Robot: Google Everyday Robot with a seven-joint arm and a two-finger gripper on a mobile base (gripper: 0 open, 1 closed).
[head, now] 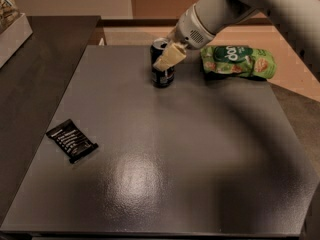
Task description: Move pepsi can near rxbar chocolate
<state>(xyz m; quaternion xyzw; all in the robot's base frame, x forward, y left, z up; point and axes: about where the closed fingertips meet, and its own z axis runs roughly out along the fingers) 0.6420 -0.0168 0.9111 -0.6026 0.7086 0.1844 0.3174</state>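
On the dark glossy surface [190, 159]: pepsi can [163, 78] upright near the far edge, green snack bag [237, 61] lying nearby, rxbar chocolate [72, 140] flat, well apart. End effector [170, 59] against the can's upper part.

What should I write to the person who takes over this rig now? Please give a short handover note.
The gripper is at the pepsi can, against its upper part.
The pepsi can stands upright at the far edge of the table, left of the green snack bag.
The rxbar chocolate lies flat near the left edge, far from the can.
Done: approach. Left: check the grasp, carry the can beside the bar.
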